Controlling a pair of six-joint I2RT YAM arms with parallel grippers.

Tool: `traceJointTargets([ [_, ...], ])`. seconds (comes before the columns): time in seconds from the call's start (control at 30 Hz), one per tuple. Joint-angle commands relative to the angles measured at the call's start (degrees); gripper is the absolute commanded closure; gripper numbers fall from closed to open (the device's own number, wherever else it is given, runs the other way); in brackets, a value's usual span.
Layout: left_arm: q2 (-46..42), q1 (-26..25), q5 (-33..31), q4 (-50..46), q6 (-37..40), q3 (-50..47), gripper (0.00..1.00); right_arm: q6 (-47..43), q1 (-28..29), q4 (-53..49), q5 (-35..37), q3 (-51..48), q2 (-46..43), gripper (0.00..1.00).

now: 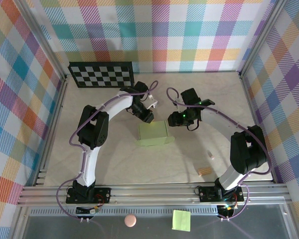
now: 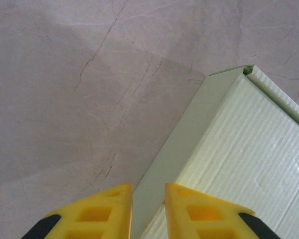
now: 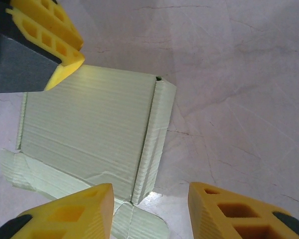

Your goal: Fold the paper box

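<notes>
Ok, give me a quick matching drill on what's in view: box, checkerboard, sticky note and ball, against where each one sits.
Things:
1 box
2 checkerboard
3 sticky note
4 ball

Places:
A far-left corner of the table
B nearer than the rail, towards the right
C middle of the table
D nearer than the rail, left of the note

Pairs: 1-C; 2-A; 3-B; 4-D
</notes>
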Motion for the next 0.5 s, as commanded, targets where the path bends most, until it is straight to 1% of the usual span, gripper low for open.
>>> traceJointTargets([
  [0.0, 1.1, -0.1, -0.8, -1.3, 1.6, 0.4, 0.76, -1.6, 0.0, 3.0, -4.3, -0.6, -3.1, 0.56],
  [0.1, 1.2, -0.1, -0.8, -1.4, 1.9, 0.5, 0.76, -5.6, 0.8, 7.1, -6.4, -2.8, -4.6, 0.55],
  [0.2, 1.2, -0.1, -0.6, -1.1, 1.9, 0.5, 0.76, -13.1, 2.5, 11.6, -8.3, -6.2, -6.8, 0.53],
  [0.3, 1.3, -0.1, -0.5, -0.8, 1.9, 0.5, 0.75, -24.3, 5.0, 13.1, -10.1, -8.9, -8.3, 0.49],
  [0.37, 1.5, -0.1, -0.6, -0.8, 1.9, 0.5, 0.75, -33.3, 6.9, 10.9, -12.1, -9.1, -8.3, 0.47],
  [0.4, 1.5, 0.0, -0.7, -0.9, 1.9, 0.5, 0.75, -37.6, 8.1, 9.8, -12.0, -9.1, -8.1, 0.46],
  [0.47, 1.5, -0.1, -1.0, -1.1, 1.9, 0.5, 0.75, -44.3, 10.3, 8.3, -9.3, -9.0, -7.3, 0.44],
])
